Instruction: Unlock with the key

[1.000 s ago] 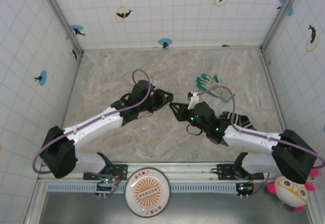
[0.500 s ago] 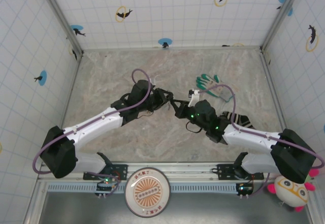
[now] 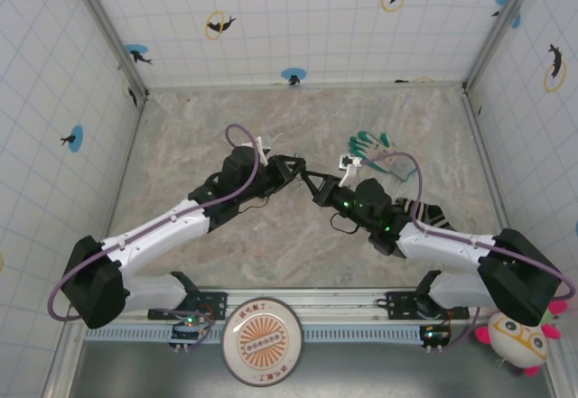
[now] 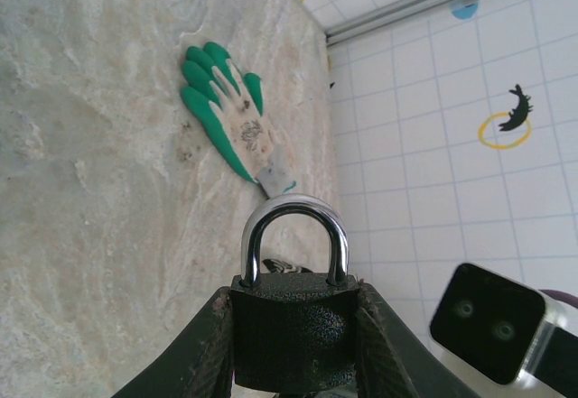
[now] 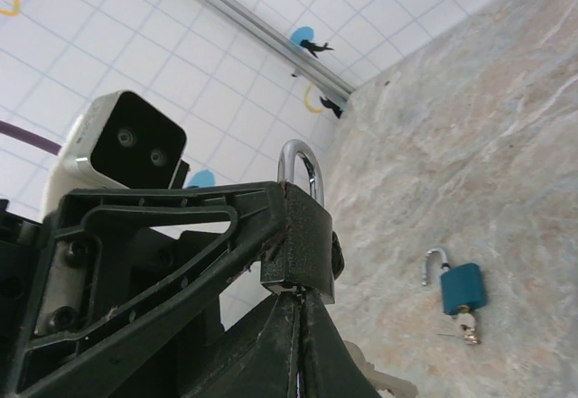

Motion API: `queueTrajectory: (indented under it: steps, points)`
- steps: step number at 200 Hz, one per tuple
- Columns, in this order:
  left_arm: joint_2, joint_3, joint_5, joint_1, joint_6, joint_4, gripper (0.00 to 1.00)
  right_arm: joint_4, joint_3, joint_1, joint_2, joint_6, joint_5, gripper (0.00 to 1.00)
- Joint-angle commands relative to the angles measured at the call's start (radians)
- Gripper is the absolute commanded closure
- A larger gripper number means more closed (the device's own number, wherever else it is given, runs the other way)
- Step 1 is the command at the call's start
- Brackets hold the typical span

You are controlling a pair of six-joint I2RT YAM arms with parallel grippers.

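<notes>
Since a second ago the right pincer (image 5: 298, 295) has shut fully, its tips touching the underside of the black padlock (image 4: 291, 344) clamped in the left pincer (image 4: 293, 297); whether it pinches anything I cannot tell. Well apart on the table (image 5: 506, 145), one key (image 5: 467, 324) lies at the base of one teal padlock (image 5: 462, 288); there is one glove (image 4: 226, 109).

The 2 arms are meeting over the middle of the table (image 3: 181, 145), the left gripper (image 3: 293, 167) coming in from the left and the right gripper (image 3: 313, 186) from the right. The padlock (image 4: 291, 326) is sitting between the left gripper's fingers, its shackle sticking out past them. The right gripper's tips are closing together against the padlock's base. The glove (image 3: 375, 150) is lying on the table behind the right gripper. A 2nd lock (image 5: 461, 287) is lying apart on the table, a key (image 5: 467, 326) at its end.
</notes>
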Motion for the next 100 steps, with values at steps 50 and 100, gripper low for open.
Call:
queueTrajectory:
  steps: [50, 100]
  points:
    - [-0.092, -0.049, 0.035, -0.002, 0.001, 0.183, 1.0, 0.208, -0.066, -0.019, 0.049, 0.113, -0.047, 1.0]
    - [-0.071, -0.005, 0.005, -0.001, 0.004, 0.048, 1.0, -0.051, -0.017, -0.001, -0.019, -0.025, 0.004, 0.85]
